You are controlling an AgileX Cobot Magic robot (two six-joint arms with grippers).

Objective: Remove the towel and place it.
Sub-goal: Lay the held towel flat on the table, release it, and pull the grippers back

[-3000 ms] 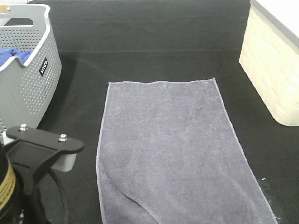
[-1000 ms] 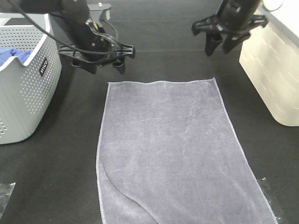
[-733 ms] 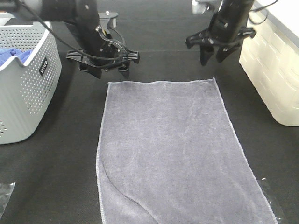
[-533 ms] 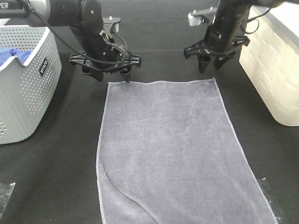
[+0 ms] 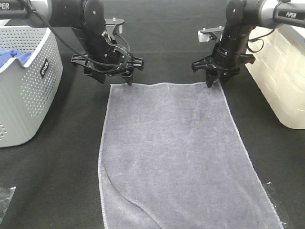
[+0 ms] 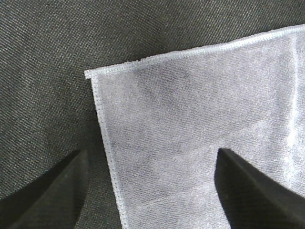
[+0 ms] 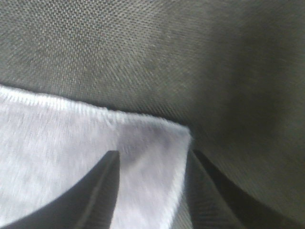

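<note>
The towel [image 5: 176,152] lies spread flat on the black bench [image 5: 66,167]. Its long axis runs from 12 to 6 o'clock in the high view, and its near end passes out of the picture. It is already out of the grey perforated basket [image 5: 24,105], which stands well apart at about 9 o'clock with a blue cloth [image 5: 12,56] inside.

Both arms have gone to the far short hem, one to each corner.

- **Left claw:** The left claw [image 5: 115,79] is at the towel's 11 o'clock corner, released and spread wide. In its wrist view one finger [image 6: 47,191] is over bare bench outside the side hem and the other [image 6: 257,191] is over cloth. The corner lies just ahead of the gap.
- **Right claw:** The right claw [image 5: 216,82] is at the 1 o'clock corner, released but with a narrower gap. The corner tip sits between its fingers [image 7: 100,191] in the blurred wrist view. I cannot tell whether the tips are pressing on the cloth.

Neither claw grasps anything yet. Each arm is nearest its own corner, so the coming pinch looks to be a paired one. The towel's bulk trails away from both claws toward 6 o'clock, so it would hang or drag that way on a lift.

A cream woven-look bin [image 5: 281,71] stands at about 2 o'clock, clear of the towel.
</note>
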